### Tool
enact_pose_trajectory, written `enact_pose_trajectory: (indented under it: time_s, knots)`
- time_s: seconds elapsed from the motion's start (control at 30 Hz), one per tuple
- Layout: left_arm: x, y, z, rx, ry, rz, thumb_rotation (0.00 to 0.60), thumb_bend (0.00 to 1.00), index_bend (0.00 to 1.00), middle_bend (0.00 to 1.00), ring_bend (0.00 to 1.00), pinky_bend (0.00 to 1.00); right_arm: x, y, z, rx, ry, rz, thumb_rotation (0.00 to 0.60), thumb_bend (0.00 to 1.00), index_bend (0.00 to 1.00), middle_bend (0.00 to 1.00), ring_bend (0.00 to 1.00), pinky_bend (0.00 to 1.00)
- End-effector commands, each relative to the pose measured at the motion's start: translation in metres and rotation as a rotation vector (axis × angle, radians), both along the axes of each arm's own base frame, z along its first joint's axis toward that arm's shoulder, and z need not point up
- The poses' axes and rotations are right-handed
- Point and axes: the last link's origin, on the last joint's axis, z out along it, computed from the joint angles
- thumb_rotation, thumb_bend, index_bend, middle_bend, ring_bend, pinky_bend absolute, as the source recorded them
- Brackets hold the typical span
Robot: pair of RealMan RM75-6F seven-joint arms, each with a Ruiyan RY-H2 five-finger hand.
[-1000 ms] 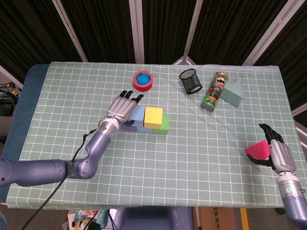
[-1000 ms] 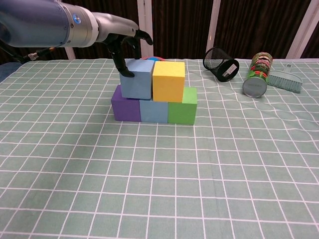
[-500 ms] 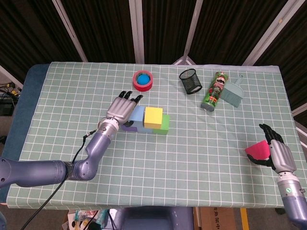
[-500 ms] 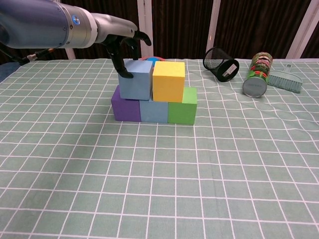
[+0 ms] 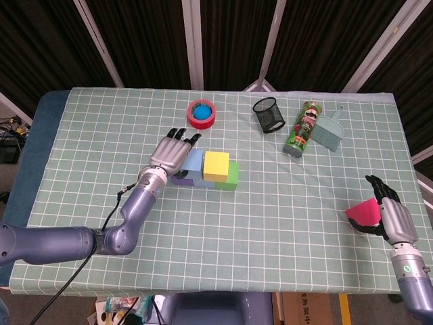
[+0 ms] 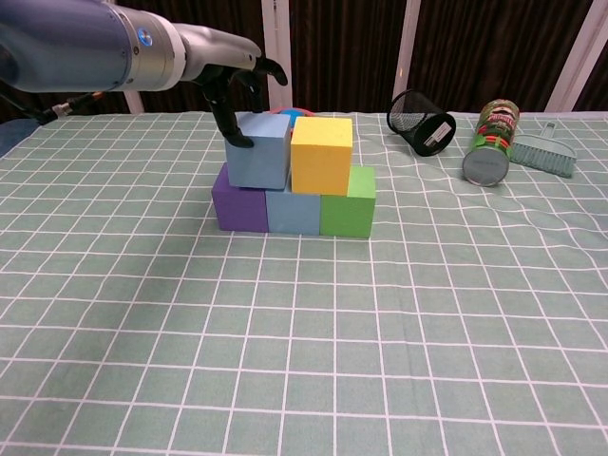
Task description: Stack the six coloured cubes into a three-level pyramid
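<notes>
Two levels built mid-table: purple cube point(image 6: 239, 209), blue cube point(image 6: 294, 213) and green cube point(image 6: 348, 207) in a row, w/ light-blue cube point(image 6: 260, 154) and yellow cube point(image 6: 321, 154) on top, a small gap between them. L hand point(image 6: 236, 87) sits at the light-blue cube's left/back side, a fingertip against its upper left edge, other fingers spread over the top; it isn't gripping anything. R hand point(image 5: 391, 215) is well apart near the table's right front edge, fingers wrapped round the pink cube point(image 5: 362, 213), holding it. Behind the stack: red tape roll point(image 5: 201, 113), mesh cup point(image 6: 421, 122) tipped over, can point(image 6: 491, 141) lying down, brush point(image 6: 544, 150).
</notes>
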Motion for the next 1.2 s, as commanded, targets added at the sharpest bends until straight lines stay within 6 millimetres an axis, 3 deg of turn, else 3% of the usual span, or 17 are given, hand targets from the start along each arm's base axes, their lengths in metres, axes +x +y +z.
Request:
enact_pose_trajectory:
  time_s: [0.03, 1.2]
  knots:
    - [0.0009, 0.0, -0.0004, 0.001, -0.002, -0.002, 0.6, 0.41, 0.0, 0.31, 0.01, 0.0, -0.0002, -0.0001, 0.0, 0.0, 0.0, 0.0, 0.6, 0.24, 0.0, 0.0, 0.0, 0.0]
    - [0.0062, -0.0031, -0.0097, -0.006, -0.011, -0.018, 0.6, 0.4, 0.0, 0.3, 0.01, 0.0, -0.0008, 0.0, -0.0011, 0.006, 0.001, -0.004, 0.6, 0.24, 0.0, 0.0, 0.0, 0.0]
